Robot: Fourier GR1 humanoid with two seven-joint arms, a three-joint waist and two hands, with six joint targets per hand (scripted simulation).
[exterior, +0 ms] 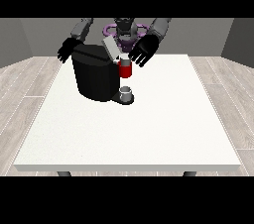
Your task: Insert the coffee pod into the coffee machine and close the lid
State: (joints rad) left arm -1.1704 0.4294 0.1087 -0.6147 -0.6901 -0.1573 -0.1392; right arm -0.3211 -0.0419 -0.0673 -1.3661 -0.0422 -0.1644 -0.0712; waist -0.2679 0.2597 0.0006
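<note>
Now, with hand at the view's right [144, 50] open beside the pod [111, 48], let pod drop into the red holder below.

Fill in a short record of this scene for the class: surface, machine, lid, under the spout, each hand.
Surface: white table
Machine: black coffee machine, red front part
Lid: lid raised, tilted
Under spout: small grey cup
Hand at view's right: hand open, fingers spread, beside machine's top
Hand at view's left: hand behind machine, fingers spread
</note>
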